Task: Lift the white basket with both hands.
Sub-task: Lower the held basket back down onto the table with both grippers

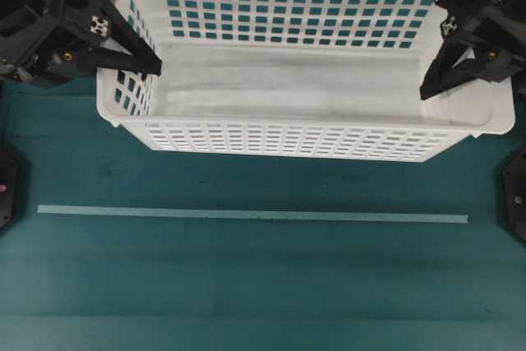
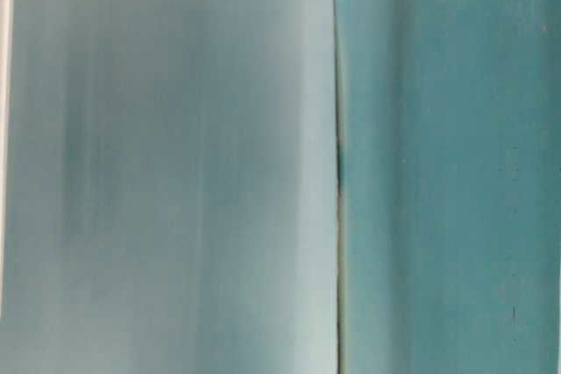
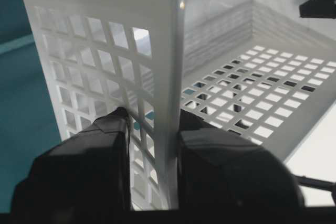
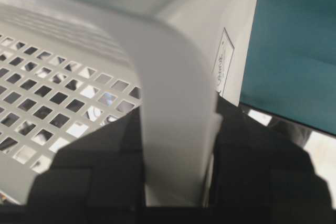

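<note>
Teal table (image 1: 246, 285): broad bare stretch toward the near edge, crossed by a pale tape strip (image 1: 246, 214) running left to right. White basket (image 1: 304, 88) at the far side, long axis left to right, open side up, short ends facing the arms; apparently raised off the surface, though height hard to judge from above. Rounded rim, slotted walls, solid floor. Left gripper (image 1: 152, 62) clamped on the left end wall, one finger (image 3: 105, 156) each side. Right gripper (image 1: 427, 88) clamped likewise on the right rim.
</note>
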Motion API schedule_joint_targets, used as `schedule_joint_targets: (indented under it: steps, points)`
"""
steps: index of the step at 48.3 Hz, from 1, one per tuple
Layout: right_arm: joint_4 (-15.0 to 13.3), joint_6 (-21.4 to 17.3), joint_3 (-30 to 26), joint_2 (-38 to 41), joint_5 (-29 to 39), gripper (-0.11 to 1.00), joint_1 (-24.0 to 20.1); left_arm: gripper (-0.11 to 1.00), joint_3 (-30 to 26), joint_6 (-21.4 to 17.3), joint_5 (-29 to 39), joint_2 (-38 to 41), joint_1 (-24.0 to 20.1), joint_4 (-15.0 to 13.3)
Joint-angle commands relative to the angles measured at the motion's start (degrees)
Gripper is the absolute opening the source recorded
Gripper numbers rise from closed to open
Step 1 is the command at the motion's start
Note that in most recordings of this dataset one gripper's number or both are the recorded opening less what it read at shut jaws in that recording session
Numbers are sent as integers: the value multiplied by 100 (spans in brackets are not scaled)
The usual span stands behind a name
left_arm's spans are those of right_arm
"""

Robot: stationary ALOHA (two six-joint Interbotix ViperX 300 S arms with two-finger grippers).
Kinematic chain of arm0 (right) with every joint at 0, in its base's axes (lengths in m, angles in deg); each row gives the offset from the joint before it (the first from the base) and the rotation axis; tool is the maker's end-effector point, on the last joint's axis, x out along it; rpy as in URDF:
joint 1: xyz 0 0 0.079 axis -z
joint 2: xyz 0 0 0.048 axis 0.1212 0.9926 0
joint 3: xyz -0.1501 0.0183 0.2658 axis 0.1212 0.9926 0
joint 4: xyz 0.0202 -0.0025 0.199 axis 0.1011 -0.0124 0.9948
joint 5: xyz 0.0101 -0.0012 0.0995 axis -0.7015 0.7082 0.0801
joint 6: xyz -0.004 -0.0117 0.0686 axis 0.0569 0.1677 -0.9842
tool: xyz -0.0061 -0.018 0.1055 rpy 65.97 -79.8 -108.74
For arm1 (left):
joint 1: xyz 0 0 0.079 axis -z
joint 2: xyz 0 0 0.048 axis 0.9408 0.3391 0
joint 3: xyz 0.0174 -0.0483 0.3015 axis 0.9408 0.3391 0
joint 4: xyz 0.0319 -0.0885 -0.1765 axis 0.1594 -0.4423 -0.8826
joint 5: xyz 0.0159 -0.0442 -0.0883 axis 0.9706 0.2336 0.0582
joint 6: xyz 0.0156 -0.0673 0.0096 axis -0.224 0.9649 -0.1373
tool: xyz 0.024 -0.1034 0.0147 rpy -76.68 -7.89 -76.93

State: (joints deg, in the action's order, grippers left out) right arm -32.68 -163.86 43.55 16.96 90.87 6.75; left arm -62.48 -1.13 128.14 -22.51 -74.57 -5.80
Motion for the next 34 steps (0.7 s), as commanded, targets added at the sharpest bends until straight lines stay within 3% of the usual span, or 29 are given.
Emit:
schedule_joint_targets:
  steps: [1,13,24,34]
  points:
    - [185,475,-193,123,-149,15,-44,11,-18,-158,-70,97,-9,26]
    - [158,1055,835,281,-387,16,-88,11,677,-123,-79,114,-62,26]
    - [70,1802,1670,563,-879,16,-123,11,1661,-158,-624,141,-325,35]
    - [-79,1846,2224,642,-1450,16,-123,11,2347,-149,-1081,149,-387,35]
